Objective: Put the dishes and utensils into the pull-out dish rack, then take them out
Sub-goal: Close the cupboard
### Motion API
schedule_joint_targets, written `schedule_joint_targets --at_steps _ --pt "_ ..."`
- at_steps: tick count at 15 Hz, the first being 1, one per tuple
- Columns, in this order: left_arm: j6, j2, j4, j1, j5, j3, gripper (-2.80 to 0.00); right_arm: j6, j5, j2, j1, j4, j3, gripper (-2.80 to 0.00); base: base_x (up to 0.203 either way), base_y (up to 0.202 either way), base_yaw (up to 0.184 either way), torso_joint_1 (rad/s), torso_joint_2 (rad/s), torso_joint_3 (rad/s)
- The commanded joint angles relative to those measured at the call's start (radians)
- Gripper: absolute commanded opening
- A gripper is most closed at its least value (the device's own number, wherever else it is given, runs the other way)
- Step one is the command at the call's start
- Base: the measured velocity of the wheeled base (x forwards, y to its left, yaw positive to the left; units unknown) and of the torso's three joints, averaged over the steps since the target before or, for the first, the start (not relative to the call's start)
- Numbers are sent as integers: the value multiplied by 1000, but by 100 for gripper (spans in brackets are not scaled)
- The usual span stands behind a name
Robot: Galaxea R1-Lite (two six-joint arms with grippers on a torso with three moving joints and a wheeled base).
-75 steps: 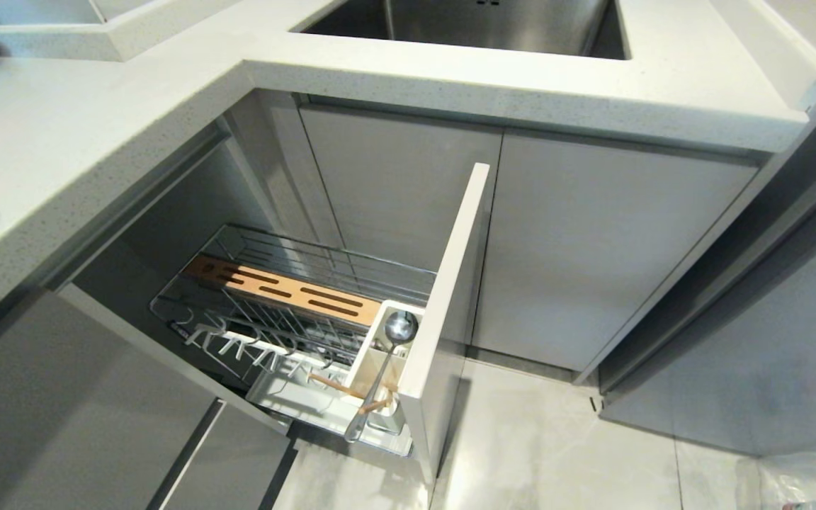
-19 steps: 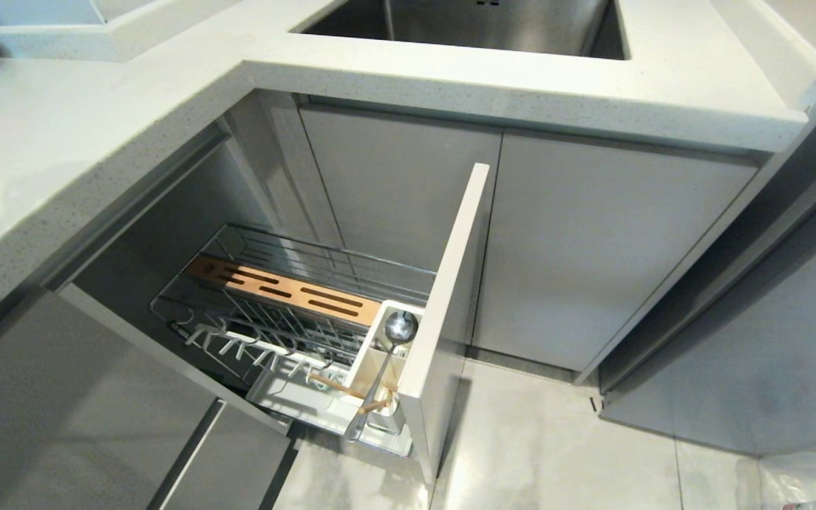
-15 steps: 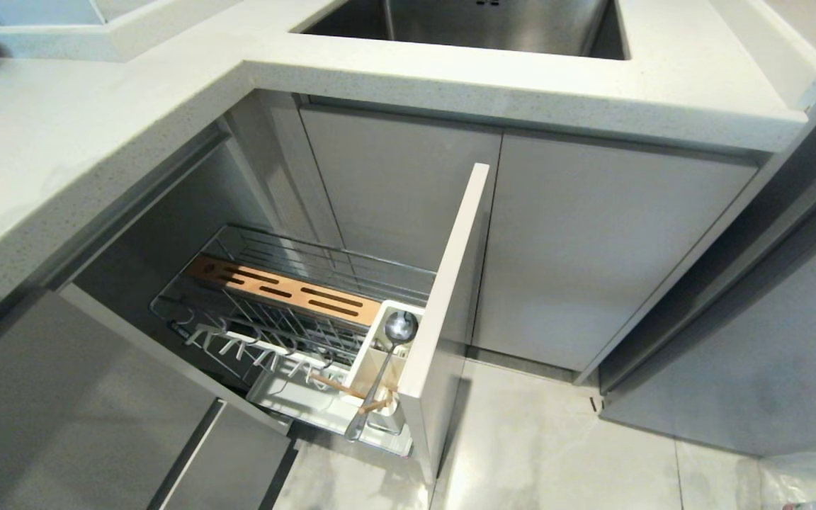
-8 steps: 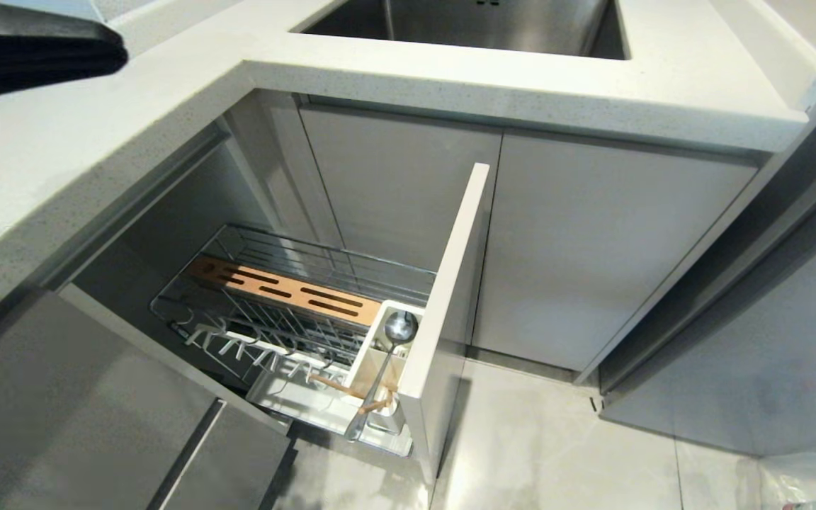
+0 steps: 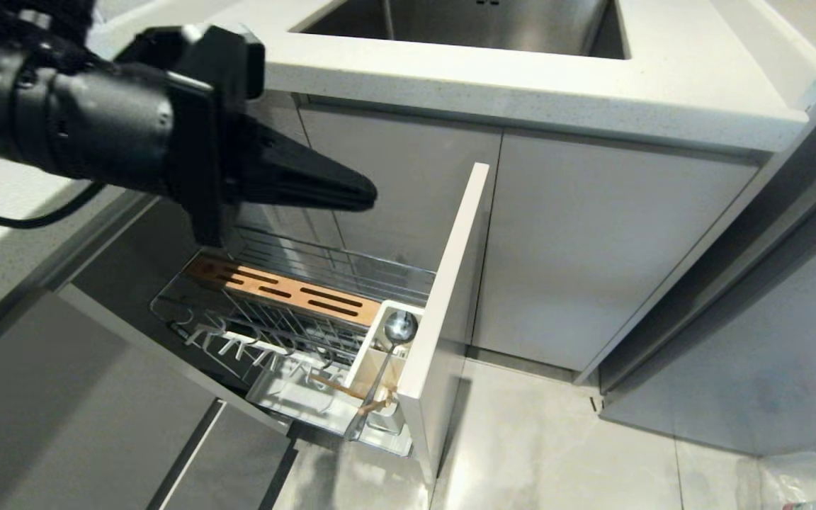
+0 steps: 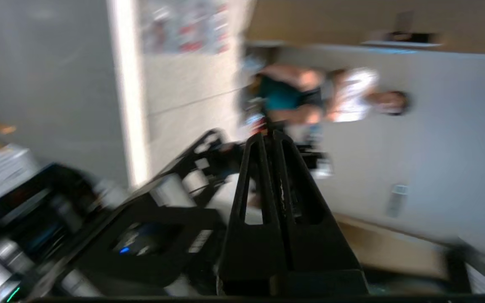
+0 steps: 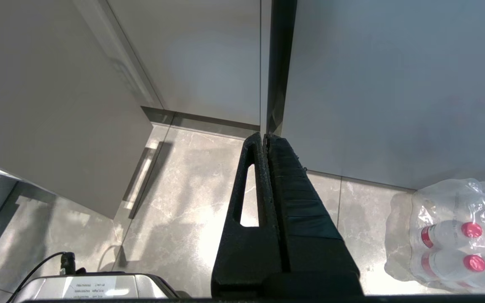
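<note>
The pull-out dish rack [image 5: 295, 297], a chrome wire basket with an orange-wood strip, stands drawn out from under the counter behind its pale grey front [image 5: 450, 297]. In its white utensil cup [image 5: 380, 368] rest the shiny metal spoon [image 5: 390, 347] and the wooden chopsticks [image 5: 351, 393]. The cream-white bowl is out of view. My left gripper [image 5: 365, 195] [image 6: 270, 134] hangs shut and empty above the rack's rear part, pointing right. My right gripper [image 7: 265, 136] is shut, parked low over the floor.
The speckled countertop [image 5: 521, 85] with a steel sink [image 5: 479, 21] overhangs the rack. Grey cabinet doors [image 5: 592, 255] close the corner. A pack of water bottles [image 7: 453, 235] lies on the tiled floor. A person [image 6: 335, 101] shows far off in the left wrist view.
My left arm has swung in from the upper left and now reaches over the rack. The spoon, chopsticks and rack have not moved.
</note>
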Motion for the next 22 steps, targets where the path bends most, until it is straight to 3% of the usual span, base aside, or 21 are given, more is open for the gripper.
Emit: schedule_joint_targets --at_steps 1,3,6,7,11,17,22 --pt "16 100 63 -54 78 -58 -280 0 0 0 0 0 2 -280 0 0 0 0 0 0" --pt "24 136 88 -100 191 -78 -280 0 0 0 0 0 2 -280 0 0 0 0 0 0" --pt "17 185 90 -199 449 -80 -280 0 0 0 0 0 2 -280 0 0 0 0 0 0" --pt "7 199 90 -230 498 -80 -280 0 0 0 0 0 2 -280 0 0 0 0 0 0" --pt "-40 201 90 -291 501 -78 -280 0 0 0 0 0 2 -280 0 0 0 0 0 0" --pt "-44 235 93 -311 511 -78 -280 0 0 0 0 0 2 -280 0 0 0 0 0 0" --pt "-47 256 93 -321 607 -78 -280 0 0 0 0 0 2 -280 0 0 0 0 0 0"
